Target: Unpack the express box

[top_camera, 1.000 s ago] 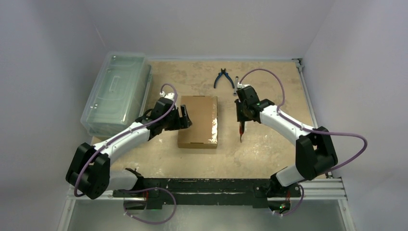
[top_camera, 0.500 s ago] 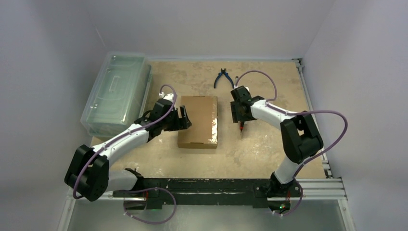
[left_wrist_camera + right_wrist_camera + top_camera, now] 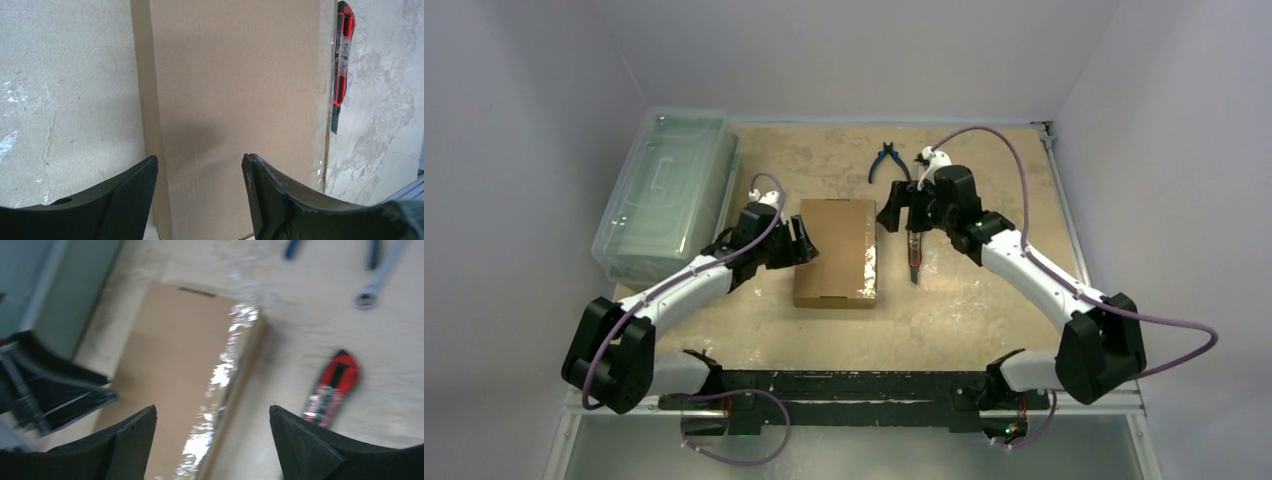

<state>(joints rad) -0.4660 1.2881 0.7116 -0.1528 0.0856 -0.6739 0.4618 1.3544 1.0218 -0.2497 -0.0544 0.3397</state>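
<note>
The express box (image 3: 835, 252) is a flat brown cardboard mailer lying shut in the middle of the table, with shiny tape along its right edge (image 3: 220, 375). My left gripper (image 3: 802, 243) is open at the box's left edge. In the left wrist view one finger is over the table and the other over the box top (image 3: 235, 90). My right gripper (image 3: 894, 213) hovers open above the box's far right corner with nothing between its fingers. A red and black utility knife (image 3: 913, 258) lies on the table just right of the box (image 3: 175, 355).
A large clear lidded plastic bin (image 3: 666, 190) stands at the left edge. Blue-handled pliers (image 3: 886, 162) and a small wrench (image 3: 375, 285) lie at the back of the table. The knife (image 3: 342, 60) runs alongside the box's right side.
My right gripper has opened and let go of the knife, which now lies on the table. That arm has swung left towards the box. My left gripper has narrowed slightly.
</note>
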